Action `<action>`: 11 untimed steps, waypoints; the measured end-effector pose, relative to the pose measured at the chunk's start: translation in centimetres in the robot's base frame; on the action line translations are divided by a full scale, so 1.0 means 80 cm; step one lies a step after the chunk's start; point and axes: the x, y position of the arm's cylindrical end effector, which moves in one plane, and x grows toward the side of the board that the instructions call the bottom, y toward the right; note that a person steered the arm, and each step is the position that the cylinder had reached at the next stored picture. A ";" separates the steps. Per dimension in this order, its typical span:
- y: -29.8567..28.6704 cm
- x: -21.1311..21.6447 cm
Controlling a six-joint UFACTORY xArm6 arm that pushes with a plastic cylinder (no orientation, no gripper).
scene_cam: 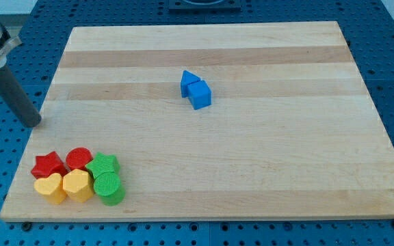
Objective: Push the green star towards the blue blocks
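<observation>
The green star (pixel 104 166) lies near the board's bottom left corner, in a tight cluster of blocks. Two blue blocks sit touching above the board's middle: a blue triangle (pixel 189 81) and a blue cube (pixel 200 95). My rod comes down from the view's top left, and my tip (pixel 32 123) is at the board's left edge, above and left of the cluster. It touches no block. The green star is far down and left of the blue blocks.
In the cluster are a red star (pixel 48 165), a red cylinder (pixel 79 158), a yellow heart (pixel 50 187), a yellow hexagon (pixel 78 185) and a green cylinder (pixel 109 188). The wooden board (pixel 265 164) rests on a blue perforated table.
</observation>
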 end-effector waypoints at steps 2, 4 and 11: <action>0.005 0.144; 0.092 0.198; 0.233 0.042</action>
